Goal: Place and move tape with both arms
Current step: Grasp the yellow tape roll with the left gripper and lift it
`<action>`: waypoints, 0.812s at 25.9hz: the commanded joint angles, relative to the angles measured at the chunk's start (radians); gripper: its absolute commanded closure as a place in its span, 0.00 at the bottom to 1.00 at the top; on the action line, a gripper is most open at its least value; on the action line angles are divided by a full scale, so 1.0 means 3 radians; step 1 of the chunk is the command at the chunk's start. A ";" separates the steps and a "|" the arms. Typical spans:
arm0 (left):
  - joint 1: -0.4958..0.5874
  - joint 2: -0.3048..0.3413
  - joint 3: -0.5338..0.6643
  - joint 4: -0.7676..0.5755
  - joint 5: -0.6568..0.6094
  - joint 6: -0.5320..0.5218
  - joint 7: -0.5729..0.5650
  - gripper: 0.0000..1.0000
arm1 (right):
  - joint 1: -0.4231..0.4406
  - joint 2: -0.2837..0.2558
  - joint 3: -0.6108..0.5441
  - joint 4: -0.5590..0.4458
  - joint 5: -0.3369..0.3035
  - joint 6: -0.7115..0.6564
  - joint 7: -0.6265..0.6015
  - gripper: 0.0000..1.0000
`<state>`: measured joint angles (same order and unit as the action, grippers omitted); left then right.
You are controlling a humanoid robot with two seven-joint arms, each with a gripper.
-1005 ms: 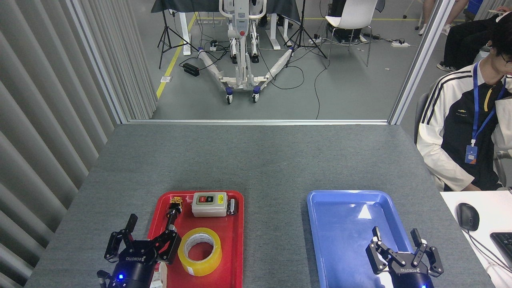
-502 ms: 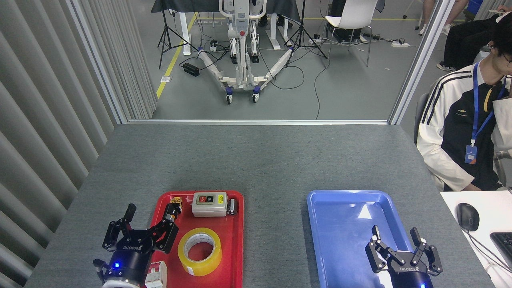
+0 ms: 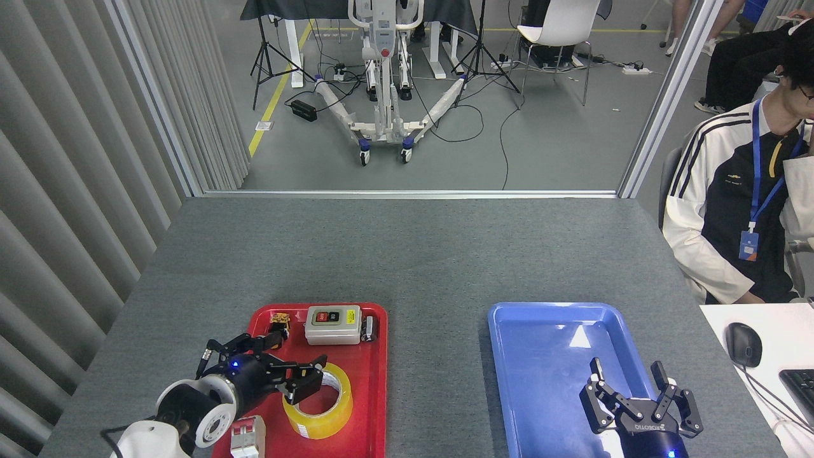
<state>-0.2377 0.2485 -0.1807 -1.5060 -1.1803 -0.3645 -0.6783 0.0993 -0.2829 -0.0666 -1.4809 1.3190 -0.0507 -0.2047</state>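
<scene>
Grey felt covers the table [image 3: 407, 254] in front of me, with a glass partition and a workshop floor beyond it.

Compared with half a second ago, my left gripper [image 3: 280, 364] has swung from pointing away from me at the left edge of the red tray [image 3: 378, 381] to lying over on its side, reaching toward three o'clock across the tray. Its fingers stand spread, holding nothing. One fingertip [image 3: 304, 389] hangs at the left rim of the tape [image 3: 331, 416], over the edge of the white core; whether it touches I cannot tell. The upper fingers reach toward the small black and yellow part [image 3: 278, 321] at the tray's far left corner. My right gripper [image 3: 633, 391] has hardly shifted: it hovers over the near end of the blue tray [image 3: 509, 356], fingers parted and empty.

Nearest me, a small white and red component [image 3: 243, 437] sits at the red tray's near left edge. The tape lies flat in the near half of that tray, hole upward, at about four o'clock from my left gripper and just beside it. Farther back, at twelve o'clock from the tape, the grey switch box [image 3: 332, 324] rests against the tray's far rim. A person [image 3: 731, 210] in a white jacket sits at two o'clock, beside a white desk with a mouse [image 3: 743, 343].
</scene>
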 commanded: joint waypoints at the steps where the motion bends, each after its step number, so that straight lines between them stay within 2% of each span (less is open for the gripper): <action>1: -0.0200 0.0031 -0.0113 0.0305 0.0002 -0.0196 -0.0301 0.00 | 0.0001 0.0007 0.0002 -0.0003 0.0011 -0.0005 0.0002 0.01; 5: -0.0440 0.0010 -0.0211 0.0612 0.0002 -0.0201 -0.0730 0.00 | 0.0001 0.0002 0.0002 -0.0003 0.0011 -0.0010 0.0002 0.01; 10: -0.0619 0.0005 -0.0236 0.0745 0.0002 -0.0191 -0.1390 0.00 | -0.0009 -0.0028 -0.0003 -0.0008 0.0011 -0.0015 0.0002 0.01; 15: -0.0716 0.0000 -0.0241 0.0975 -0.0003 -0.0196 -0.1502 0.02 | 0.0011 -0.0018 0.0002 -0.0034 0.0011 -0.0020 0.0007 0.01; 19: -0.0762 -0.0051 -0.0241 0.1052 0.0002 -0.0201 -0.1523 0.29 | 0.0027 -0.0003 0.0002 -0.0034 0.0011 -0.0020 0.0007 0.01; 21: -0.0767 -0.0102 -0.0241 0.1083 0.0007 -0.0186 -0.1543 0.52 | 0.0037 0.0007 0.0002 -0.0039 0.0011 -0.0020 0.0012 0.01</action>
<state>-0.4602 0.2336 -0.2529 -1.1987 -1.1807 -0.4233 -1.1330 0.1064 -0.2845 -0.0660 -1.4914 1.3223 -0.0568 -0.2005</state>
